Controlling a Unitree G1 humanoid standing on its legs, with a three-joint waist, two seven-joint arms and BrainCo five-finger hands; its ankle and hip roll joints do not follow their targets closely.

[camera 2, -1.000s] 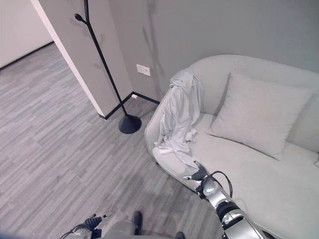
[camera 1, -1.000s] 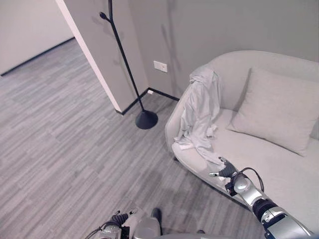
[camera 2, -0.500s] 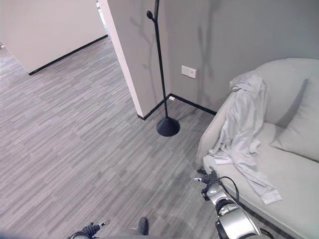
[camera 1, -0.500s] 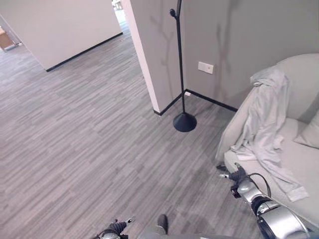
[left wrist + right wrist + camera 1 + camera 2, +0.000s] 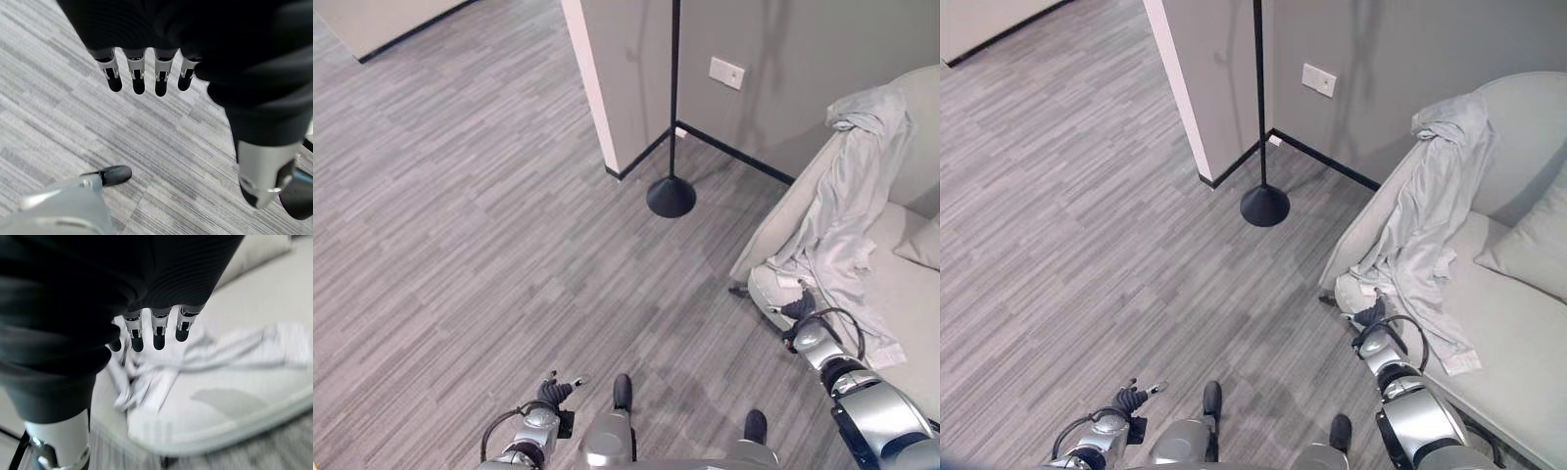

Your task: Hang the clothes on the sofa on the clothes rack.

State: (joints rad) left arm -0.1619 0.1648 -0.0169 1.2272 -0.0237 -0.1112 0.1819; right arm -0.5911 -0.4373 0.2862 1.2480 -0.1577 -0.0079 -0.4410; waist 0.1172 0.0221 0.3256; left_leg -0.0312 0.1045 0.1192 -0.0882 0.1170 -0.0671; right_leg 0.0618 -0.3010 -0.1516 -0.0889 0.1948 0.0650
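The right robot hand (image 5: 800,308), fingers straight and relaxed with nothing held, hangs just above the lower folds of the pale garment (image 5: 847,211). The garment is draped from the sofa (image 5: 1518,333) armrest down onto the seat. It is judged light, limp and prone to slipping; a bunched fold near the collar would be best pinched. The clothes rack (image 5: 672,194) stands near the wall. The left robot hand (image 5: 551,392) hangs relaxed over the floor.

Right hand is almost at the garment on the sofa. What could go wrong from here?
The right hand hangs open by the garment's lower folds, so a grip there may catch only a loose edge and slip. The garment is draped over the sofa armrest, so pulling from low down could drag it to the floor. The clothes rack stands on a narrow base and might tip if bumped.
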